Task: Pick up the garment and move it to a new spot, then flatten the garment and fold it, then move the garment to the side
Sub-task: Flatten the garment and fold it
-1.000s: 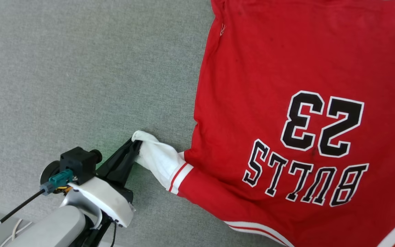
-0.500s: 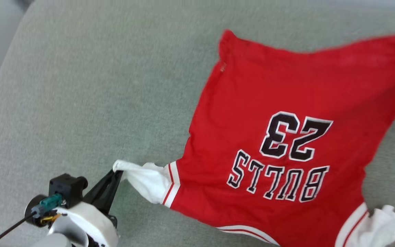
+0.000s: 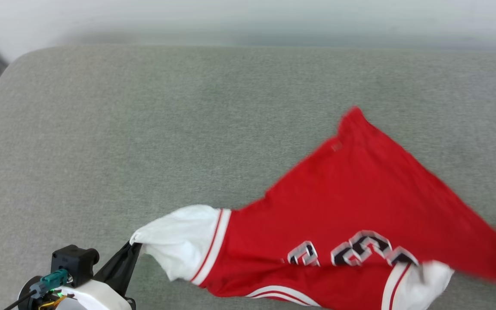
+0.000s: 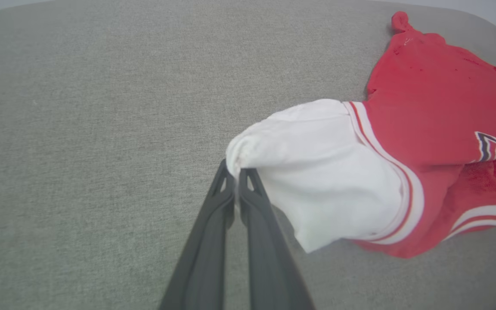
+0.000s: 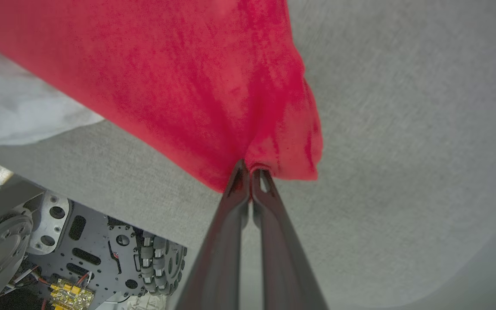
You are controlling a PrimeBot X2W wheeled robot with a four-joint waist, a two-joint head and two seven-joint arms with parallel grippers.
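Two claws pinch the garment (image 3: 351, 206), the left gripper (image 4: 236, 173) its white sleeve (image 4: 317, 172) and the right gripper (image 5: 252, 168) a red corner (image 5: 282, 142), holding it maybe half off the gray cushion (image 3: 144, 129) for the move; next the right must let go while the left keeps hold.

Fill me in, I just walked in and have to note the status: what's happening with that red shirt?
A two-armed robot is handling the red shirt on a grey cushion. Its left gripper is shut on the tip of one white sleeve, and its right gripper is shut on a pinch of red cloth at the shirt's edge. The shirt is stretched between them, rumpled, not yet flattened or folded.
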